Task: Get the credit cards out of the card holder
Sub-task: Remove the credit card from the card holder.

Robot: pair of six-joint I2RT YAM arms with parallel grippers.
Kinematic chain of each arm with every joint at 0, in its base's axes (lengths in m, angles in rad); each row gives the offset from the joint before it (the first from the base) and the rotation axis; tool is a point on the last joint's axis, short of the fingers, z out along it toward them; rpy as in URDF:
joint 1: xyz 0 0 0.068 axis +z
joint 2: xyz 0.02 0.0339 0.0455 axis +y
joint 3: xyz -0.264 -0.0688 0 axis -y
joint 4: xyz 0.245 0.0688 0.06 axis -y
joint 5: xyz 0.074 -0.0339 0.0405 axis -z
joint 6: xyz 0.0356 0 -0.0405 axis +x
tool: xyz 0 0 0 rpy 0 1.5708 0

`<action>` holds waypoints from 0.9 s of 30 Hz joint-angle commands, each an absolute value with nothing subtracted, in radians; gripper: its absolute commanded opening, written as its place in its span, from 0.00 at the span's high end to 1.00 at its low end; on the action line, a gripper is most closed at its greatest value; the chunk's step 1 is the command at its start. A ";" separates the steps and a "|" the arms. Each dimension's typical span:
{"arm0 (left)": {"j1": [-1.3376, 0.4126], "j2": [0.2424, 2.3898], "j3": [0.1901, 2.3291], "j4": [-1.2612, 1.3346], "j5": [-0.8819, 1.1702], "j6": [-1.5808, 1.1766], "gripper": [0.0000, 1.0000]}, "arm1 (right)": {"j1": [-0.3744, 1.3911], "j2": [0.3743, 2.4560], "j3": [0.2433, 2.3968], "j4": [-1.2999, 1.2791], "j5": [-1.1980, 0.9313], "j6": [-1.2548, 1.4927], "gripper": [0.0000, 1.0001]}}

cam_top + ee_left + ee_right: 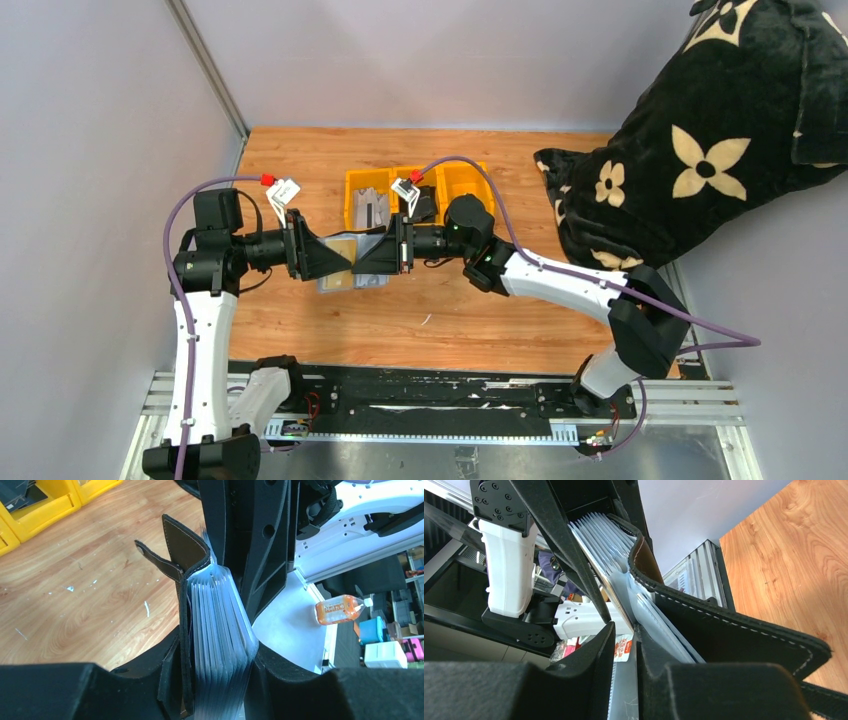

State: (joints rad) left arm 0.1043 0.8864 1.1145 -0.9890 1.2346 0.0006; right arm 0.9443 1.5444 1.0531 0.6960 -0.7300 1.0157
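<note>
Left hand (343, 260) is clamped on the black holder (186, 555), held on edge above the tabletop (300, 160), with its clear sleeves fanned toward the right. Right hand (624, 680) meets it tip to tip from the opposite side. Its 2 fingers are nearly together on 1 thin, tan-edged card (616, 605), which runs lengthwise into them. Freeing it likely means drawing rightward, away from the left hand.
</note>
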 commanded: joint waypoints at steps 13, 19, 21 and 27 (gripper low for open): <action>0.090 0.860 1.162 -0.994 1.487 -0.044 0.56 | 0.969 1.502 0.974 0.676 -0.517 0.993 1.00; 0.091 0.862 1.161 -0.992 1.494 -0.044 0.58 | 0.944 1.442 0.880 0.668 -0.492 0.988 1.00; 0.090 0.863 1.162 -0.994 1.492 -0.042 0.59 | 0.938 1.420 0.861 0.668 -0.488 0.986 1.00; 0.091 0.871 1.159 -0.994 1.479 -0.040 0.68 | 0.936 1.403 0.869 0.666 -0.503 0.973 1.00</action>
